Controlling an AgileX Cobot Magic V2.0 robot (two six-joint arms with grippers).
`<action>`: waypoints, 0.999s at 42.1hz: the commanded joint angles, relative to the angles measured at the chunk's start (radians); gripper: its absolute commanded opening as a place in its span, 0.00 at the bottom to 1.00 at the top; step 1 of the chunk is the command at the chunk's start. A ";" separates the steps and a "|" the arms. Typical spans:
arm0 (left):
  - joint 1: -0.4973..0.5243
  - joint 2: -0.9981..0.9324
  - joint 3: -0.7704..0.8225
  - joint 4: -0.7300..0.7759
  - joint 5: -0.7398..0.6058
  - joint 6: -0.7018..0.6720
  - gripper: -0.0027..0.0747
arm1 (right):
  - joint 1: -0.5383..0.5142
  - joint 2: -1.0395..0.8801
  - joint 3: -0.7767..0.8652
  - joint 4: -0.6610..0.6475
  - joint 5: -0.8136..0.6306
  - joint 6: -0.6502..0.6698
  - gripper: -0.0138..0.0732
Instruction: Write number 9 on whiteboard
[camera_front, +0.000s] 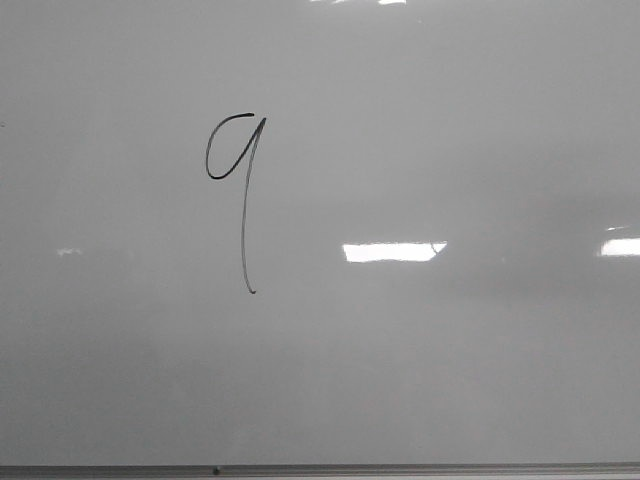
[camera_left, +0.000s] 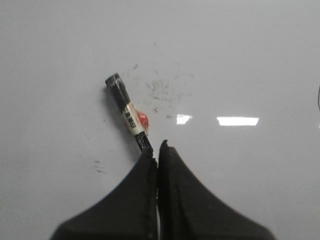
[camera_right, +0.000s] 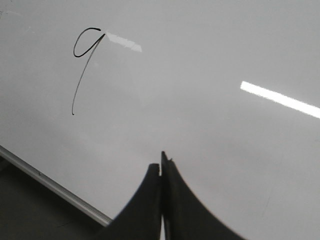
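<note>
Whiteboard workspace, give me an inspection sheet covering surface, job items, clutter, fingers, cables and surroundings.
Surface: whiteboard, glossy, with light reflections and faint smudges in the left wrist view.
Job's things: number 9 drawn in black, loop on top, long tail.
Clutter: nothing seen.
Grippers: left gripper has its fingers closed on nothing, a black marker just beyond them; right gripper has its fingers closed, holding nothing.
Cables: nothing seen.
Surroundings: metal edge strip, dark area beyond it.

A thin black number 9 (camera_front: 238, 190), small open loop above a long curved tail, sits left of centre on the glossy pale whiteboard (camera_front: 450, 380).
</note>
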 joint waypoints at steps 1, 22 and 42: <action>0.000 -0.021 0.001 -0.010 -0.105 -0.013 0.01 | -0.005 0.008 -0.029 0.027 -0.050 -0.001 0.08; 0.000 -0.019 0.001 -0.010 -0.105 -0.013 0.01 | -0.005 0.008 -0.029 0.027 -0.050 -0.001 0.08; 0.000 -0.019 0.001 -0.010 -0.105 -0.013 0.01 | -0.005 0.008 -0.029 0.022 -0.090 -0.001 0.08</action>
